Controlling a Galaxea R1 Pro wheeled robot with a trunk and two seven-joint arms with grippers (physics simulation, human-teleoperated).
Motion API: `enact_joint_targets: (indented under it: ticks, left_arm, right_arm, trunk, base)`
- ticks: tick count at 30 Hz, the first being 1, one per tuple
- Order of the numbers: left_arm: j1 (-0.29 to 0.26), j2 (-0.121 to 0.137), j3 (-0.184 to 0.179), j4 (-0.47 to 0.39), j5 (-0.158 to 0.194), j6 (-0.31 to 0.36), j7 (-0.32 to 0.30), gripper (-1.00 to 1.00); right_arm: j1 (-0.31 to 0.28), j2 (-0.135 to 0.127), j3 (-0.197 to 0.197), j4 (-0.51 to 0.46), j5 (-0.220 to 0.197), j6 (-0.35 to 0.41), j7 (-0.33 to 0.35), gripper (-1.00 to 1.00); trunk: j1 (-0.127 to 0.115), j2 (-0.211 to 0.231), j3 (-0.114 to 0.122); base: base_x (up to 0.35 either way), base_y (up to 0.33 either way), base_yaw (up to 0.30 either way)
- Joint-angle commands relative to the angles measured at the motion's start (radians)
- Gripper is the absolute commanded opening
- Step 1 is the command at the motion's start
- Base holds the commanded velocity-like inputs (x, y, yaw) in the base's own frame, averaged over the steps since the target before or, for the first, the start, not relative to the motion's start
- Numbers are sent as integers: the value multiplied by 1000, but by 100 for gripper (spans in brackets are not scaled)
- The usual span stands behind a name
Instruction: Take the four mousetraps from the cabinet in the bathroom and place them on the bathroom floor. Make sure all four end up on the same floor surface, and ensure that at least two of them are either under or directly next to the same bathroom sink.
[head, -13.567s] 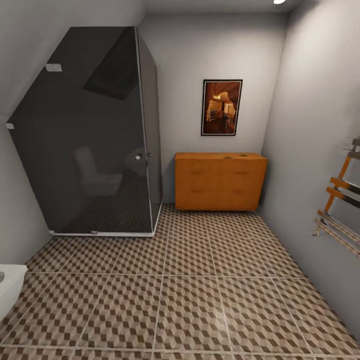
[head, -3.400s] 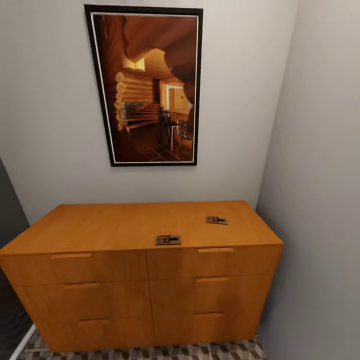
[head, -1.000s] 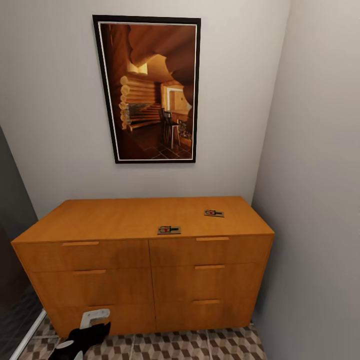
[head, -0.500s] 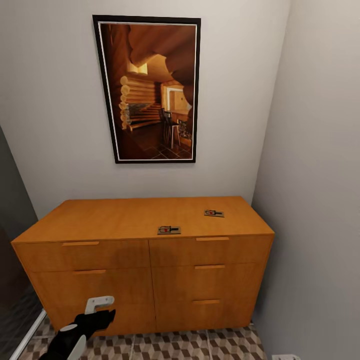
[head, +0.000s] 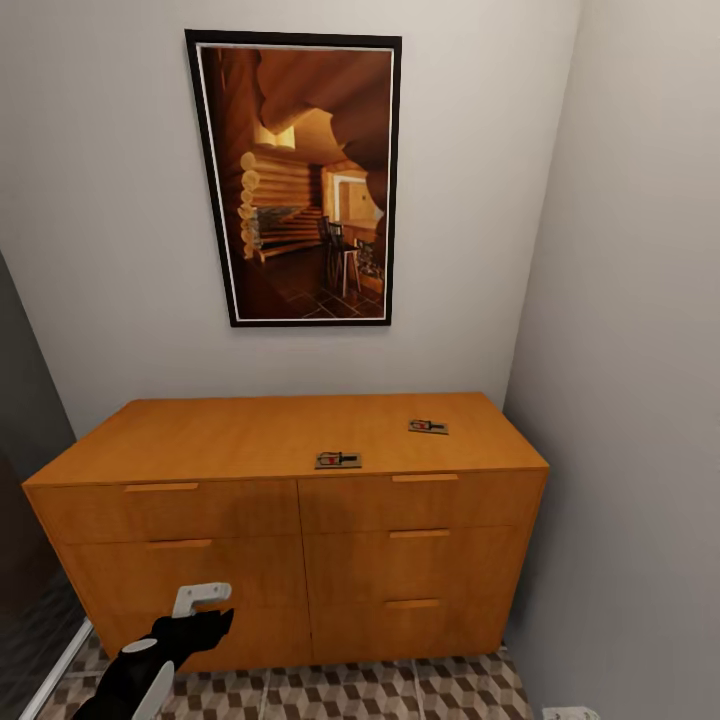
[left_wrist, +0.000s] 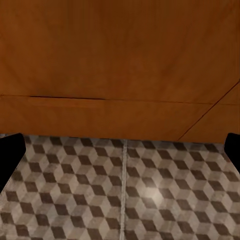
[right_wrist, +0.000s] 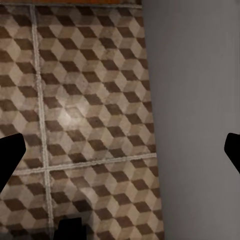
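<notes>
- On top of the cabinet (head: 290, 500), an orange-brown chest with two columns of three drawers and slim wooden bar handles, I see two mousetraps.
- One mousetrap (head: 338, 460) lies at the front edge of the cabinet top, just right of the line between the drawer columns; the other mousetrap (head: 428, 427) lies further back, toward the top's right end. The two are well apart.
- Each is a small flat board with dark wire and a red spot; from my head view they are too small for me to make out more.
- My left gripper (head: 200, 615) hangs low in front of the bottom left drawer, black with a white piece above it. My arm is cut off by the lower edge of the head view.
- My left wrist view looks at the cabinet's base (left_wrist: 120, 65) and the bathroom floor (left_wrist: 120, 195) with its brown-and-cream cube tiles. The dark fingertips (left_wrist: 10, 157) sit at opposite sides of it, spread wide with nothing between them.
- My right wrist view looks down on the same tiles beside a grey wall (right_wrist: 200, 120). Its fingertips (right_wrist: 10, 155) are likewise far apart, pinching nothing.
- A pale object (head: 565, 713) at the floor's right corner is cropped; possibly part of my right arm.
- A framed picture (head: 295, 180) of a log interior hangs above the cabinet.
</notes>
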Motion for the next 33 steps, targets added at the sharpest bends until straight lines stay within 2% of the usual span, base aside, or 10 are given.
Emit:
enact_joint_targets:
  ticks: [1,11,12,13,20,25,33]
  left_arm:
    - [-1,1,-4,-7,7,4,9,100]
    - [-1,0,-5,-130,-40,13,8,100]
    - [-1,-1,-7,-176,-53,21,7,100]
    - [-1,-1,-7,-176,-53,21,7,100]
    - [-5,-10,-13,-332,-95,60,6,100]
    - [-14,-36,-15,-372,-108,71,4,100]
    - [-18,-81,-17,-388,-113,74,4,100]
  right_arm:
    - [0,0,-1,-5,9,6,1,100]
    - [0,1,-1,-104,12,31,-4,100]
    - [0,1,-1,-141,12,58,-4,100]
    - [0,1,-1,-141,12,58,-4,100]
    - [0,1,-2,-273,10,184,-7,100]
    - [0,1,-2,-326,10,232,-9,100]
    - [0,0,-2,-346,10,252,-10,100]
  trunk:
    - [0,-1,-1]
    - [0,-1,-1]
    - [0,-1,-1]
    - [0,-1,-1]
    - [0,-1,-1]
    - [0,-1,-1]
    - [0,-1,-1]
  base:
    - [0,0,0]
    - [0,0,0]
    - [0,0,0]
    - [0,0,0]
    - [0,0,0]
    - [0,0,0]
    - [0,0,0]
